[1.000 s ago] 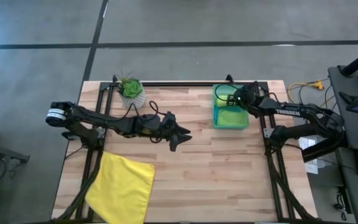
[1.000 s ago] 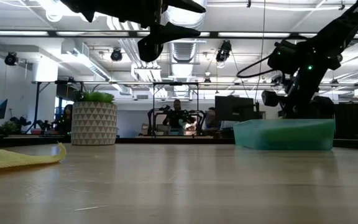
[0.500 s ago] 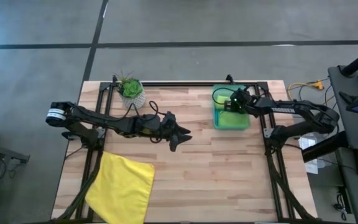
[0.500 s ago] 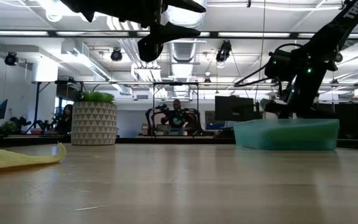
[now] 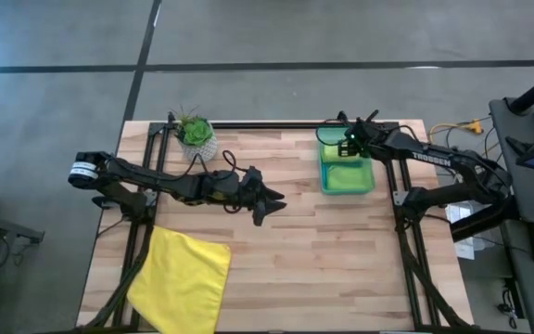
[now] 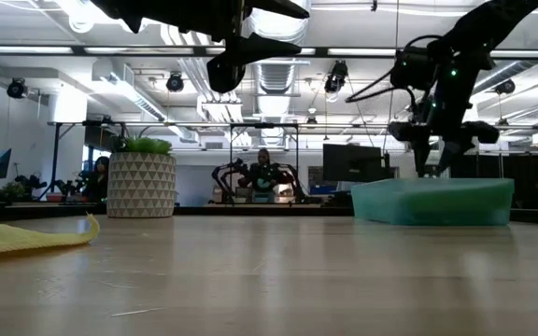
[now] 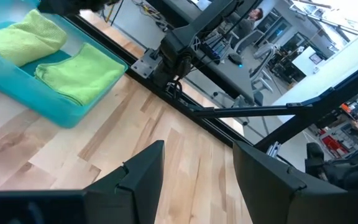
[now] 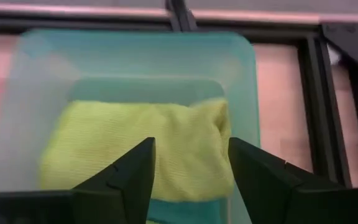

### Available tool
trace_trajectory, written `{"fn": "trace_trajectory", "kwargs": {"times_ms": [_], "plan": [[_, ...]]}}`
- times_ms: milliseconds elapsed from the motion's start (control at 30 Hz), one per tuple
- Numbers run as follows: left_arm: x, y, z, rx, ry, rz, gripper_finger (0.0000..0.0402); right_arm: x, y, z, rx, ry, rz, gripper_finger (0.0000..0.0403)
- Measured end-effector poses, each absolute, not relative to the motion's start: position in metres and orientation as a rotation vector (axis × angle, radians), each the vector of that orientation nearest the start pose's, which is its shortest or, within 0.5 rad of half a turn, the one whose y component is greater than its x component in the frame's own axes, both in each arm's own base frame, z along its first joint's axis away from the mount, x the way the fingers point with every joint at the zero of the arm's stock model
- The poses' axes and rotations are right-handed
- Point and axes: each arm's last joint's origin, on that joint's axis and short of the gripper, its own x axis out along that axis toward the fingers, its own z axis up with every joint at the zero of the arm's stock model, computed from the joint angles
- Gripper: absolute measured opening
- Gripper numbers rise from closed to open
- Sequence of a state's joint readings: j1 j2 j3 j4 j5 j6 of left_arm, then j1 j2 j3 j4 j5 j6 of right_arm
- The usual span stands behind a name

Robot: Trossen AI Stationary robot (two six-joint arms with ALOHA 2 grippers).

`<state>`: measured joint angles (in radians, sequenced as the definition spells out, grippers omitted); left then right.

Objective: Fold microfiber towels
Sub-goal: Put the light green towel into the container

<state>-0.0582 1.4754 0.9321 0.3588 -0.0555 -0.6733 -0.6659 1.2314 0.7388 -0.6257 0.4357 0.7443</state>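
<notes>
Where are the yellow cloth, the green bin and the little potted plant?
Yellow towel [image 5: 182, 278]: high view, middle of the cloth.
Green bin [image 5: 346, 190]: high view, near rim.
Potted plant [image 6: 142, 185]: low view, front of its patterned pot.

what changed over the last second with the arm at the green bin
The right gripper lifted out of the bin toward the table's far edge, its fingers now open and empty above the folded lime green towel left inside. The left gripper hangs open mid-table as before; the yellow towel has not moved.
</notes>
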Motion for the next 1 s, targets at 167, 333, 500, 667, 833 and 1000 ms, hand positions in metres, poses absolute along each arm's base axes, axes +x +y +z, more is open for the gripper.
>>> {"fn": "trace_trajectory", "kwargs": {"times_ms": [167, 333, 500, 667, 833, 1000], "plan": [[0.33, -0.018, 0.273, -0.661, 0.178, 0.059, 0.0176, 0.175, -0.152, 0.207, 0.729, 0.75, -1.132, 0.0174], [0.33, -0.018, 0.273, -0.661, 0.178, 0.059, 0.0176, 0.183, -0.161, 0.186, 0.775, 0.84, -1.091, 0.008], [0.33, -0.018, 0.273, -0.661, 0.179, 0.059, 0.0176, 0.199, -0.169, 0.165, 0.838, 0.933, -0.974, 0.0016], [0.33, -0.018, 0.273, -0.662, 0.179, 0.059, 0.0176, 0.206, -0.176, 0.174, 0.806, 0.961, -1.003, 0.0009], [0.33, -0.018, 0.273, -0.662, 0.178, 0.059, 0.0176, 0.197, -0.174, 0.203, 0.695, 0.954, -1.125, 0.0009], [0.33, -0.018, 0.273, -0.661, 0.178, 0.06, 0.0176, 0.183, -0.169, 0.195, 0.669, 1.061, -1.177, 0.0009]]}}
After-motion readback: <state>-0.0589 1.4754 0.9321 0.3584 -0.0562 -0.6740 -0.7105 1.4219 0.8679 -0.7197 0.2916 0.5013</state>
